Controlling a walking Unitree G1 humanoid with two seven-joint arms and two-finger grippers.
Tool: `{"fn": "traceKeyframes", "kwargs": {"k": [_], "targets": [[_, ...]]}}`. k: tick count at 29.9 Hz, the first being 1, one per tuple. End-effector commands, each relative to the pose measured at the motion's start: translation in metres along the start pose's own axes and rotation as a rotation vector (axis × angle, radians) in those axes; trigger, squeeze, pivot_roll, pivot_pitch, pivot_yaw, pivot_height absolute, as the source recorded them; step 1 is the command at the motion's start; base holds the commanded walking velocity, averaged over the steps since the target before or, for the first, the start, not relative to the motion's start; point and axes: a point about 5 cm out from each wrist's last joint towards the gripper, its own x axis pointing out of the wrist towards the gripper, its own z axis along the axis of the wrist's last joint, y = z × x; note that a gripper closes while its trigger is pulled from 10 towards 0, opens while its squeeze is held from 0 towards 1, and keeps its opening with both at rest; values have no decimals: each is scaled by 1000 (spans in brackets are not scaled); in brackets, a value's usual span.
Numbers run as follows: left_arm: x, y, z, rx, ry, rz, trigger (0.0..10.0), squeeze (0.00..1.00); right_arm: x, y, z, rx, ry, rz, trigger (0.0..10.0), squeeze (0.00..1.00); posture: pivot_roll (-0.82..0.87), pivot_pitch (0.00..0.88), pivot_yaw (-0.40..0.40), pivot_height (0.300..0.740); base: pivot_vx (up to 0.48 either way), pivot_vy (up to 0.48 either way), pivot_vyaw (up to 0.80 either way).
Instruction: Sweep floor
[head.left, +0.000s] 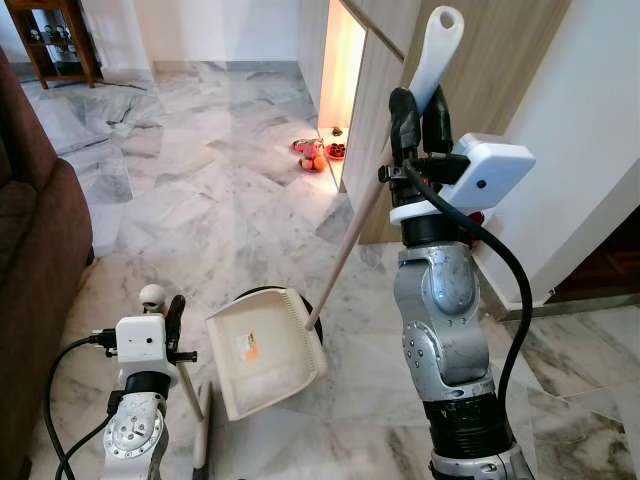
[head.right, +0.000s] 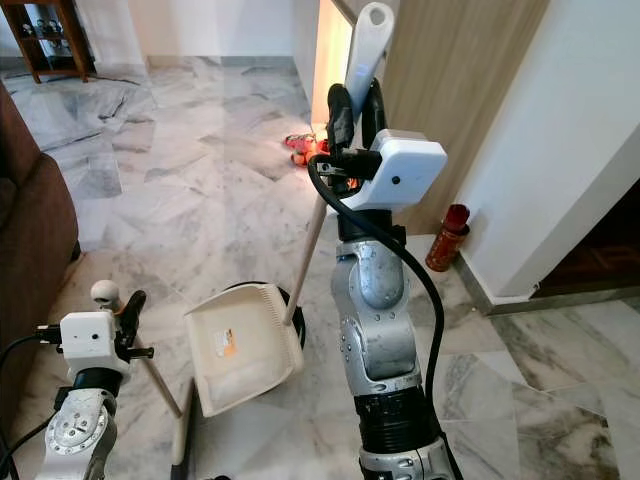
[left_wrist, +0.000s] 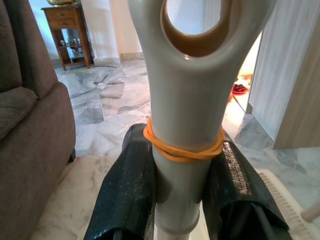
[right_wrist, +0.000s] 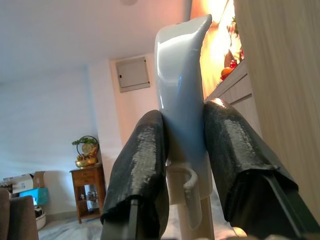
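My right gripper is raised in front of me and shut on the white top grip of the dustpan's long handle. The thin stick slants down to the cream dustpan, which is held above the marble floor. In the right wrist view both black fingers clamp that white grip. Low at the left, my left gripper is shut on the grey broom handle, just under an orange rubber band. The broom's stick runs down towards the floor beside the dustpan.
A brown sofa lines the left side. A wooden panel and a white wall stand close on the right, with a red bottle at their foot. Red items lie by a lit niche. A wooden side table is far back.
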Motion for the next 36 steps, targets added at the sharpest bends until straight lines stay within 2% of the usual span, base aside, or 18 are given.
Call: {"fn": "traceKeyframes", "kwargs": {"k": [1,8,16,25,30,36], "targets": [[4,1,10,16,-46,-5,10000,0,7,8,18,26,-95,18,10000,0,51,47,-75,740,0,0,0],[4,1,10,20,-44,-1,10000,0,7,9,15,3,-74,38,10000,0,50,53,-76,740,103,0,247],[4,2,10,21,-45,4,10000,0,6,10,12,25,-54,44,10000,0,52,55,-76,740,261,0,156],[4,3,10,24,-48,10,10000,0,6,13,12,22,-51,64,10000,0,53,56,-78,740,302,0,0],[4,3,10,25,-46,12,10000,0,5,16,11,30,-42,90,10000,0,50,56,-78,740,361,0,761],[4,3,10,24,-50,14,10000,0,5,17,11,47,-40,96,10000,0,50,56,-78,740,361,0,0]]}}
